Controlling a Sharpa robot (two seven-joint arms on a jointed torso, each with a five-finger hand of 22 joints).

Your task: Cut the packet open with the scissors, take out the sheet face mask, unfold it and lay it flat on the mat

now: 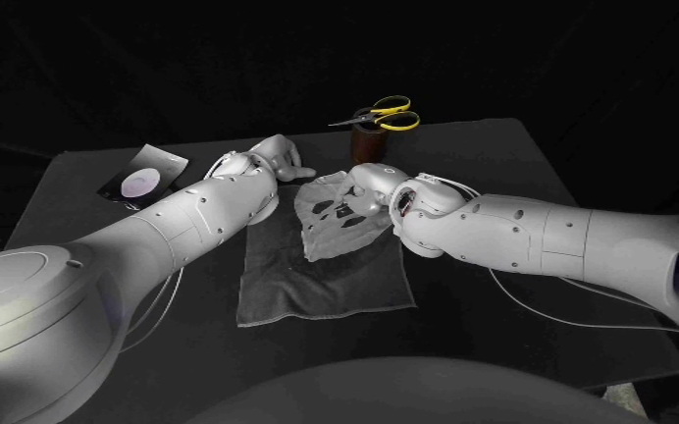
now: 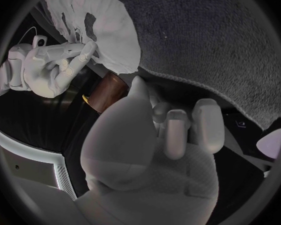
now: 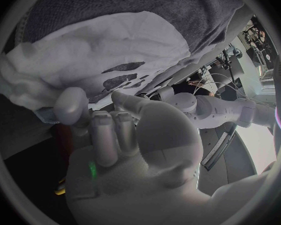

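Observation:
The white sheet mask (image 1: 337, 216) lies spread on the far part of the grey mat (image 1: 326, 277), its eye and mouth holes showing. My right hand (image 1: 377, 181) is at the mask's far right edge and pinches that edge (image 3: 50, 92) between thumb and fingers; the left wrist view shows this hand (image 2: 50, 67) at the mask (image 2: 100, 20). My left hand (image 1: 284, 159) hovers by the mat's far left corner with fingers loosely bent (image 2: 178, 127) and nothing in them. The yellow-handled scissors (image 1: 382, 113) lie across the top of a brown holder (image 1: 369, 139) behind the mat.
The cut packet (image 1: 141, 179) lies on the black table (image 1: 551, 169) at the left, beside my left forearm. The brown holder (image 2: 109, 92) stands close behind both hands. The near half of the mat (image 2: 228, 45) is bare.

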